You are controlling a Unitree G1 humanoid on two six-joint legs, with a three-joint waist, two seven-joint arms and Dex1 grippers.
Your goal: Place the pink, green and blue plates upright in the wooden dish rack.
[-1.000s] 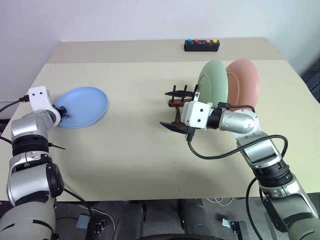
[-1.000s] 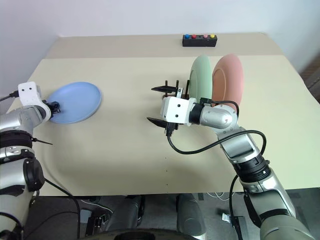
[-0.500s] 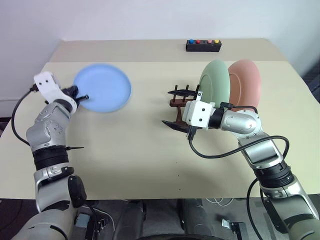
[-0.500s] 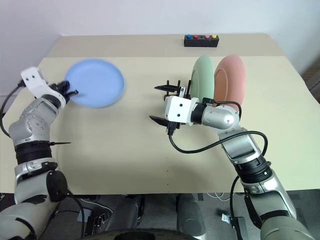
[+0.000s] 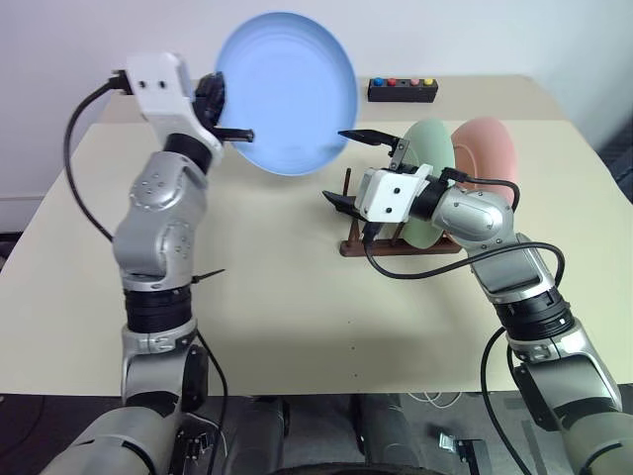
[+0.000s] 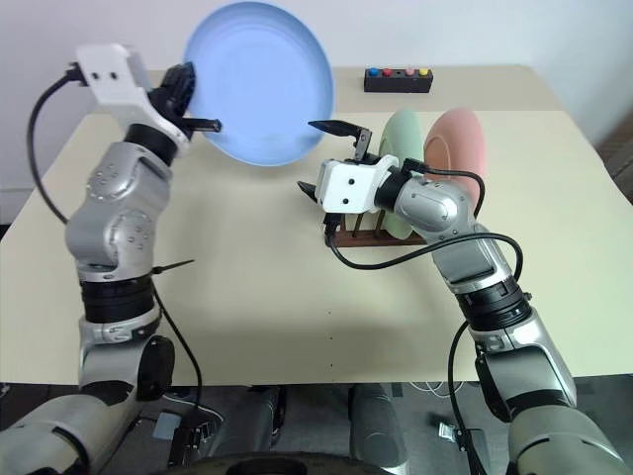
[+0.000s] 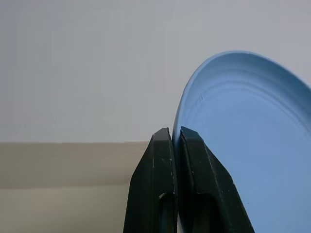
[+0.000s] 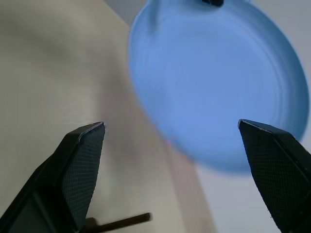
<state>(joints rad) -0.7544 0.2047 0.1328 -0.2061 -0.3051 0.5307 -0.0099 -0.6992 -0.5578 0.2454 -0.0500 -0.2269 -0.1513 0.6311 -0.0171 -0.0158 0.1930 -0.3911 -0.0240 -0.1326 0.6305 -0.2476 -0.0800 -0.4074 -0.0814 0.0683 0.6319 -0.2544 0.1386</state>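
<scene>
Now the left tool [image 5: 229,117] pinches the blue plate's [image 5: 289,89] rim, raised beside the wide-open, empty right tool [image 5: 348,166].

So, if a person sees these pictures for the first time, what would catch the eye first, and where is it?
The blue plate stands out: the left gripper pinches its rim and holds it high above the table, on the left side. Just right of it, the right gripper is wide open and faces the plate. Behind that gripper, the green plate and the pink plate stand upright in the wooden dish rack.
</scene>
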